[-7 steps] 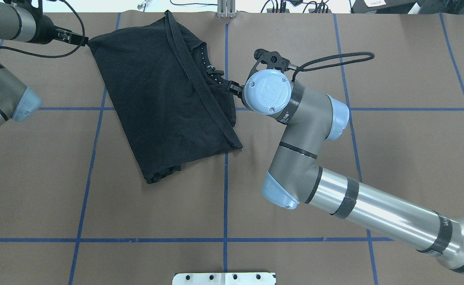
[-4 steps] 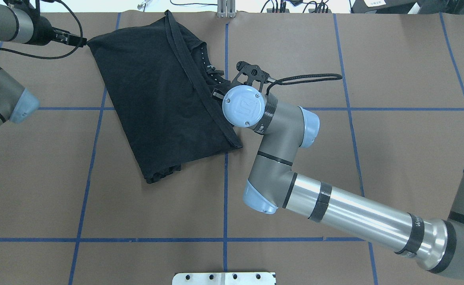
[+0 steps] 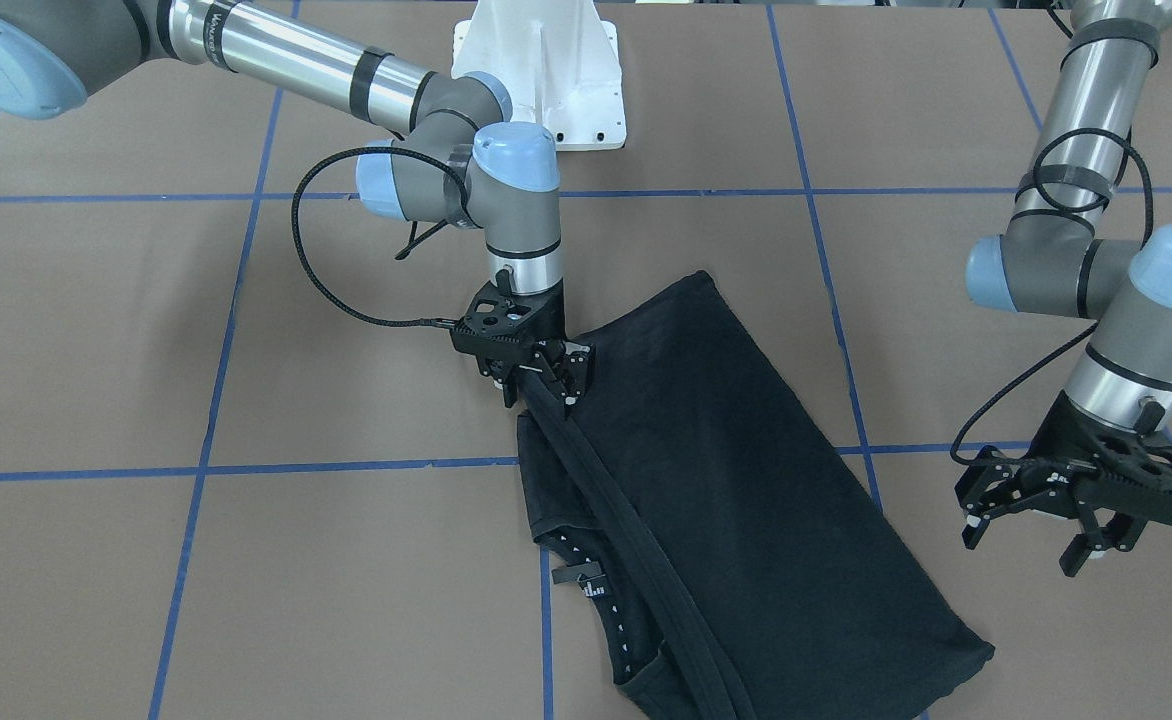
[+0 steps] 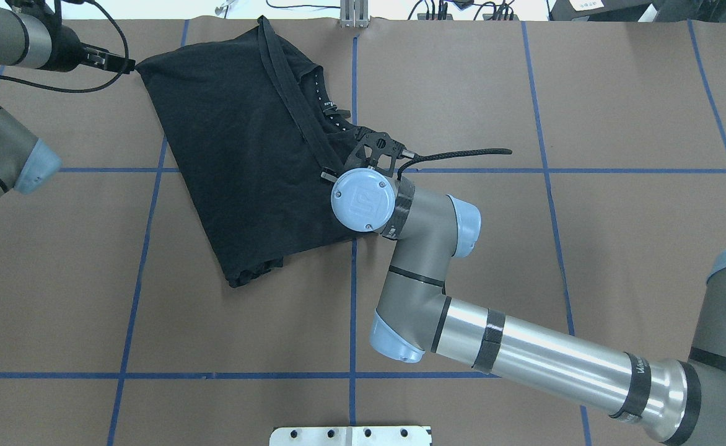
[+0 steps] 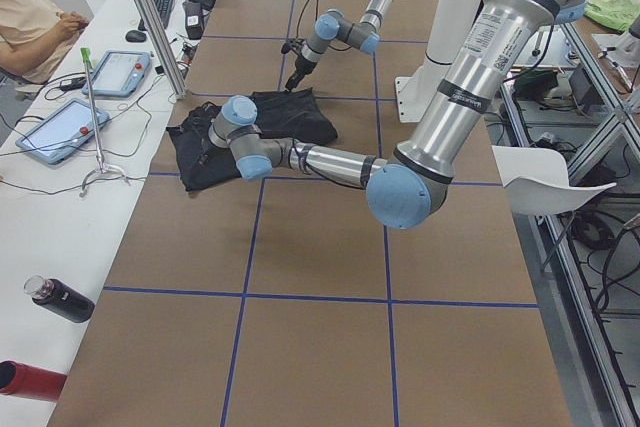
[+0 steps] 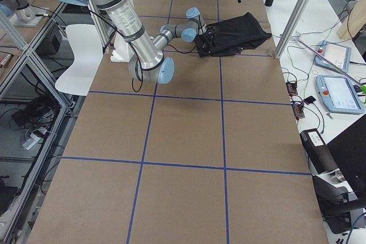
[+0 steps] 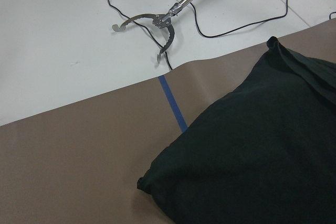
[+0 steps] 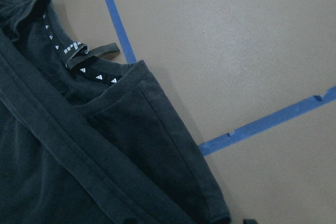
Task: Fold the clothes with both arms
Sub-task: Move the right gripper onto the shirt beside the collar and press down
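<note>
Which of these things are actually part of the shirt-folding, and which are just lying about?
Part of the job: black T-shirt, left pincer, right pincer.
Just lying about: black bottle, red bottle, control tablet, white chair.

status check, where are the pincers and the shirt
Left pincer open beside T-shirt corner. Right pincer open over its folded edge. T-shirt folded over, flat on table.

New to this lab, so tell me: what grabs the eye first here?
A folded black T-shirt lies on the brown table. The right gripper is at the thick band along its edge. The left gripper hangs open beside a corner, not touching.
</note>
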Tool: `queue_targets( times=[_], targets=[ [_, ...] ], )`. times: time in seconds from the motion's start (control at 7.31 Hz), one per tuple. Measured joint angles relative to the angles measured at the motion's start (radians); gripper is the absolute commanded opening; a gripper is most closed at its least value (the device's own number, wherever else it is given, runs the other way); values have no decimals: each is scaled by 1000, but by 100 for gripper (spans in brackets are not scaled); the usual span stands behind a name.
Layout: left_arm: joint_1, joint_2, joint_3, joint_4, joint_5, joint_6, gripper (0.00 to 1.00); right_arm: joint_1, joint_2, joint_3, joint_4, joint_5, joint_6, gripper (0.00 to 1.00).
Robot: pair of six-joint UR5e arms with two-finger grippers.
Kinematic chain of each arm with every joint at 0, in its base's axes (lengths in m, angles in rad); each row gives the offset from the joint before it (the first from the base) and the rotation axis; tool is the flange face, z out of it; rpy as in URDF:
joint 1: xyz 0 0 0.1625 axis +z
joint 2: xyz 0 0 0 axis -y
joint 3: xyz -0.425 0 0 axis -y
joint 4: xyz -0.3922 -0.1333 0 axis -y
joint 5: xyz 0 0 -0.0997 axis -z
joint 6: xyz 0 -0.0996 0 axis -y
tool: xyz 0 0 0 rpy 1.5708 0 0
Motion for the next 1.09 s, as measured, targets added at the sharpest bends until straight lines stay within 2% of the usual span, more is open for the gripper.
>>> queue_targets(
  times=[0.41, 0.55, 0.68, 0.82, 0.96, 1.09],
  targets=[
    [1, 0, 2, 0, 0, 0, 100, -2, 2, -27, -1, -11, -44, 70],
    [1, 0, 2, 0, 0, 0, 100, -3, 3, -34, -1, -13, -53, 63],
    [2, 0, 2, 0, 0, 0, 100, -4, 5, -42, -1, -16, -58, 53],
    [2, 0, 3, 0, 0, 0, 100, -5, 7, -46, 0, -19, -59, 33],
    [3, 0, 3, 0, 0, 0, 100, -5, 10, -48, 0, -20, -61, 0],
    [3, 0, 3, 0, 0, 1, 100, -5, 13, -48, 1, -20, -62, 0]
  ],
)
